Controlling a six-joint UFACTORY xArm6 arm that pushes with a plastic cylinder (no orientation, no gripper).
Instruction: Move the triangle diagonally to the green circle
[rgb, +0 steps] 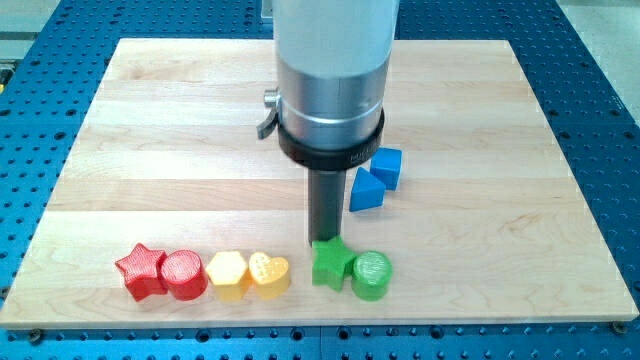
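Note:
The blue triangle (366, 190) lies right of the board's middle, with a blue cube (387, 167) touching its upper right. The green circle (372, 274) stands near the view's bottom, below the triangle. A green star (332, 263) touches the circle's left side. My tip (324, 240) is at the green star's top edge, to the lower left of the blue triangle and a short gap from it. The rod rises into a wide grey cylinder that hides the board behind it.
A row stands at the view's bottom left: red star (140, 270), red circle (183, 274), yellow hexagon (228, 274), yellow heart (269, 272). The wooden board (150, 120) lies on a blue perforated table (600, 120).

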